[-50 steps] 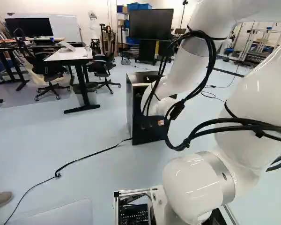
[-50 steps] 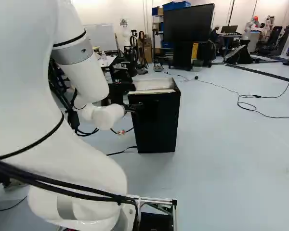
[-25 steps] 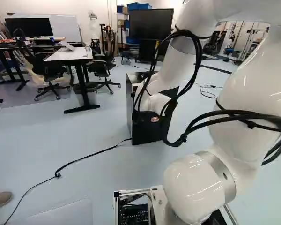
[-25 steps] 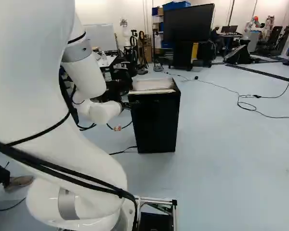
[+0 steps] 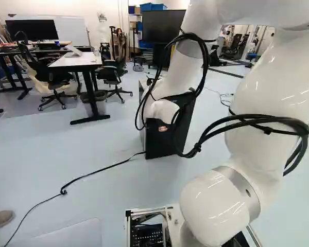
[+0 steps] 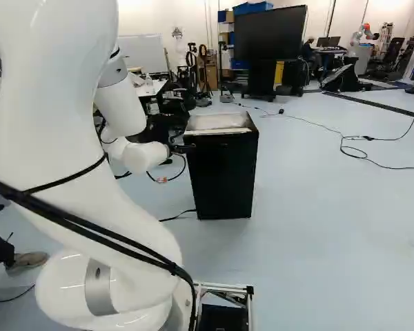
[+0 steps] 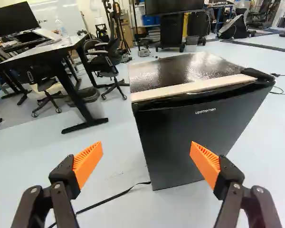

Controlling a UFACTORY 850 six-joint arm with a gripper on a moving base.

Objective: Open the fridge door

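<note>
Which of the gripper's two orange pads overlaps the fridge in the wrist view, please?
The orange pad on the side away from the table: it covers part of the fridge, while the other pad has floor behind it.

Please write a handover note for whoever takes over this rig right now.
End effector: open, nothing between its pads, facing the mini fridge but not gripping it.
Mini fridge: upright on the floor, ahead of the arm; its black door looks closed. A black cable runs along the floor to its foot.
Done: end effector near the fridge; door not yet open.
Left: probably line up with a door edge, get hold of it, and swing it open, minding the cable.
</note>
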